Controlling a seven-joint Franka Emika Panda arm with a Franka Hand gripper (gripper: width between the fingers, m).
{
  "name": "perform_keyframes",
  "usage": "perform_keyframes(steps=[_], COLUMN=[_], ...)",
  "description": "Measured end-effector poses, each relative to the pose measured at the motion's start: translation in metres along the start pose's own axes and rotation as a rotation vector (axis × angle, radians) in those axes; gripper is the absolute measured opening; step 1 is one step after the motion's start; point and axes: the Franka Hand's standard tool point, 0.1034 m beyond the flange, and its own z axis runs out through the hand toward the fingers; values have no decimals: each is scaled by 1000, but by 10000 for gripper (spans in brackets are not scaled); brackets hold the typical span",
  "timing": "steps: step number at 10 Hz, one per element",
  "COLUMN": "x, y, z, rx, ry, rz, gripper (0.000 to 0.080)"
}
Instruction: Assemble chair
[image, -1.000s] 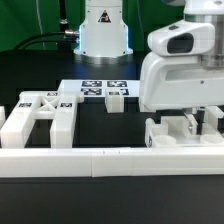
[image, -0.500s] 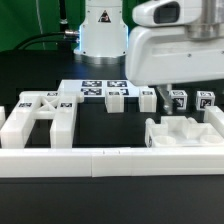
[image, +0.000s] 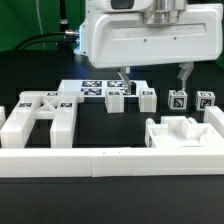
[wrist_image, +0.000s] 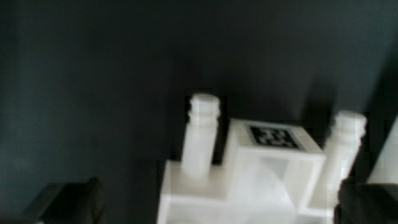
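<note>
The chair lies in loose white parts. A large H-shaped slab piece (image: 36, 118) sits at the exterior view's left. A chunky piece with raised walls (image: 185, 132) rests at the right. Several small tagged posts (image: 148, 98) stand in a row behind it. My gripper (image: 153, 77) hangs open above that row, holding nothing, its dark fingers (image: 122, 78) spread wide. In the wrist view a white part with two upright pegs and a marker tag (wrist_image: 270, 136) lies below, between the open fingers (wrist_image: 64, 200), untouched.
A long low white rail (image: 110, 160) runs along the front. The marker board (image: 98, 87) lies flat behind the posts. The robot base (image: 103, 30) stands at the back, with cables at the exterior view's left.
The gripper opened, letting go of the walled piece at the right, then rose and shifted toward the exterior view's left. That piece stays on the table.
</note>
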Motion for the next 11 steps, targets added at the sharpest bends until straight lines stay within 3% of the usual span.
perform_keyframes(steps=[2, 4, 6, 9, 11], x=[-4, -34, -64, -62, -67], y=[2, 8, 3, 2, -2], z=[2, 10, 16, 16, 14], rx=[2, 6, 7, 17, 39], ry=[-6, -46, -78, -124, -261], rz=[11, 47, 67, 65, 97], gripper=[648, 648, 648, 648, 648])
